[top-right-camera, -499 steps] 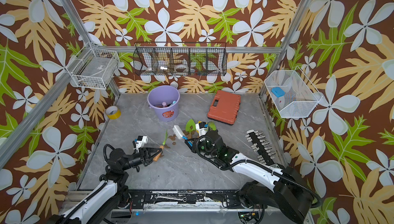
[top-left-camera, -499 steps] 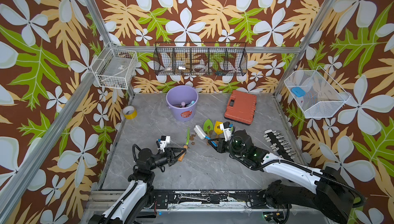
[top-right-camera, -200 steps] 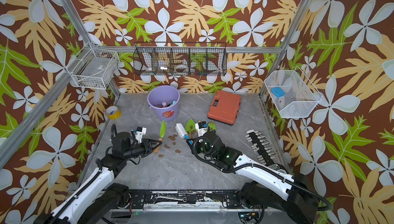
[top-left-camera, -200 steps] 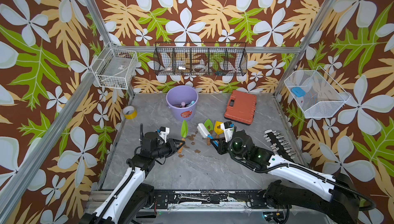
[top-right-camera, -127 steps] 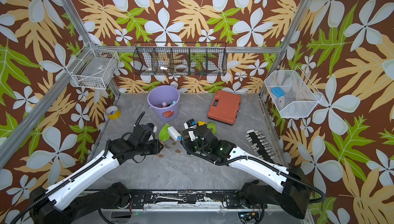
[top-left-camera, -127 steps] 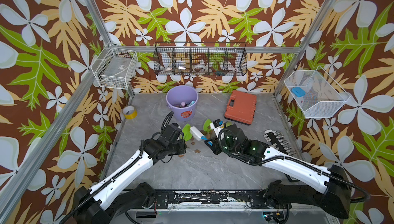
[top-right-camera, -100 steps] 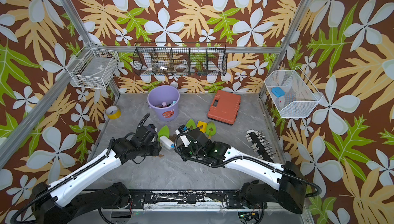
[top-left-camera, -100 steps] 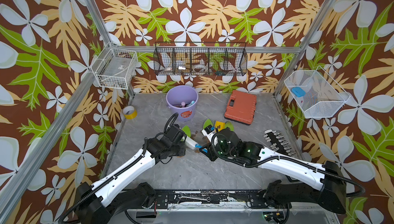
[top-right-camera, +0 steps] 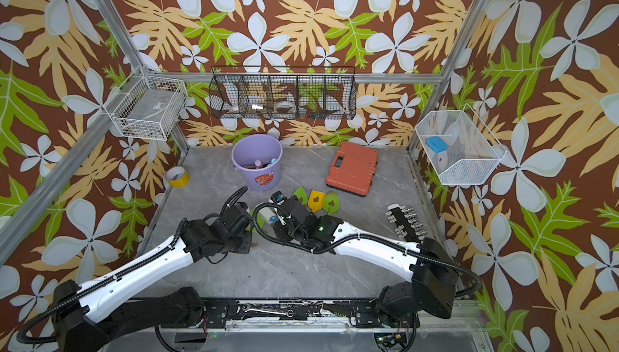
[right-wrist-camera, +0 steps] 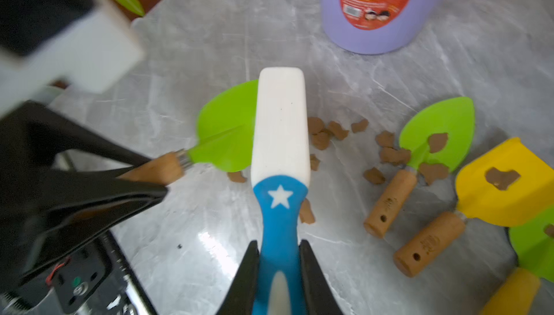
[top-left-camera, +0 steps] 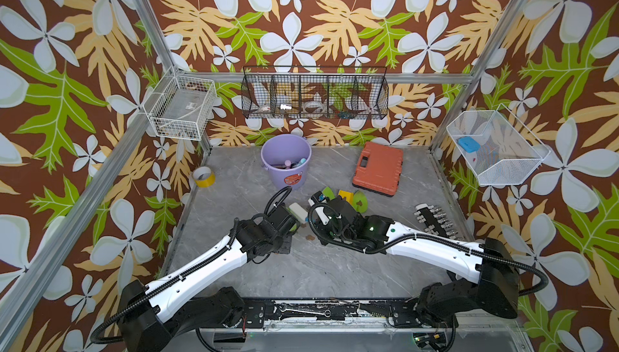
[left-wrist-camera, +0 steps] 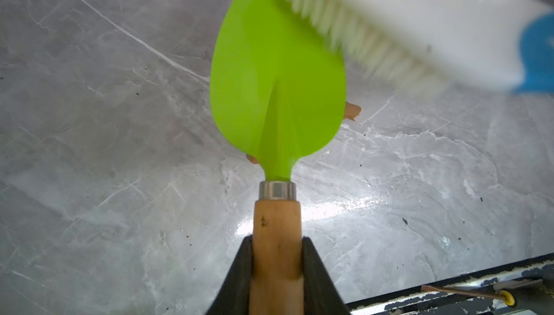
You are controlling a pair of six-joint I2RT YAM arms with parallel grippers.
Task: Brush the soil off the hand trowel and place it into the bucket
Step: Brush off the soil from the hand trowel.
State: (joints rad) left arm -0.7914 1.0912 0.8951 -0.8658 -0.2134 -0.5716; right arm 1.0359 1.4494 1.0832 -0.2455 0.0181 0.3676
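- Being clamped in the left gripper [left-wrist-camera: 275, 246], the hand trowel [left-wrist-camera: 269, 73] is held over the table [top-left-camera: 318, 266] centre.
- A brush [right-wrist-camera: 280, 118], clamped in the right gripper [right-wrist-camera: 278, 249], is laid on its blade.
- The bucket [top-left-camera: 285, 162] is set at the far edge.

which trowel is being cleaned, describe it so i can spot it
Find the lilac bucket at the back of the table; in front of it the left gripper holds a green trowel by its wooden handle, under the brush. Unlike the two other green trowels and the yellow trowel lying nearby with soil on them, its visible blade is bare.
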